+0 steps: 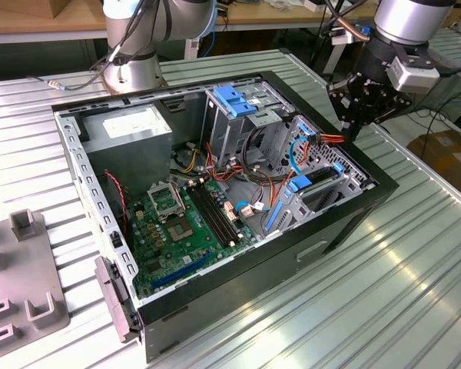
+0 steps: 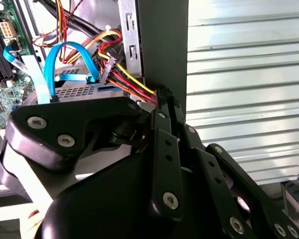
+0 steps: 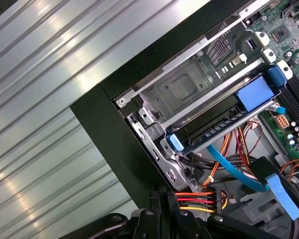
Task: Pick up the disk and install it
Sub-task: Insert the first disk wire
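While the gripper (image 1: 352, 132) hangs over the rim of the computer case (image 1: 330, 231), its fingers are pressed together on the red and yellow wires (image 3: 197, 199). The disk (image 3: 212, 122) sits in its bay just below the tips, untouched.

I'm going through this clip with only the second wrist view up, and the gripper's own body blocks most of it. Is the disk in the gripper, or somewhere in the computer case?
Observer: Not in the gripper. In the first wrist view the disk lies flat inside the case, at its corner, with blue rails at its sides.
Operator: Where does the gripper stand against the case as a whole?
Observer: In the exterior view the gripper hangs over the case's wall on the exterior view's right, close to where the disk lies.
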Robot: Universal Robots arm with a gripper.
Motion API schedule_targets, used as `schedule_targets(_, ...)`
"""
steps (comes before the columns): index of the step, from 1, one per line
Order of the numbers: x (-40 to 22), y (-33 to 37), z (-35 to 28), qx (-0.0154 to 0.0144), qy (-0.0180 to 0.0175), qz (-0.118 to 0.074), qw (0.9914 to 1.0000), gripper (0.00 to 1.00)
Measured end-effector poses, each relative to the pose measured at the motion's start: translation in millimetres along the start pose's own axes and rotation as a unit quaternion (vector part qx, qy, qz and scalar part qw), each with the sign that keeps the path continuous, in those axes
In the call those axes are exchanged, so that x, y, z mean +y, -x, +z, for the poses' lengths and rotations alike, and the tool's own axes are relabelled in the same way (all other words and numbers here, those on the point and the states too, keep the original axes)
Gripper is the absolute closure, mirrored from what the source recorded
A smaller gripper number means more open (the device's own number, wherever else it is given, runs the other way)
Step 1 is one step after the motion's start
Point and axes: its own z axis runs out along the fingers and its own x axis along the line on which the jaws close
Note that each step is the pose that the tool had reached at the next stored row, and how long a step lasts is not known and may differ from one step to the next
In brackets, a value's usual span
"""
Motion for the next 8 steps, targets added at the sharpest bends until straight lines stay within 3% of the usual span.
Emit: schedule_targets(8,0.9,1.3,-1.8,0.0001,0.0002,0.002,1.00000,0.84)
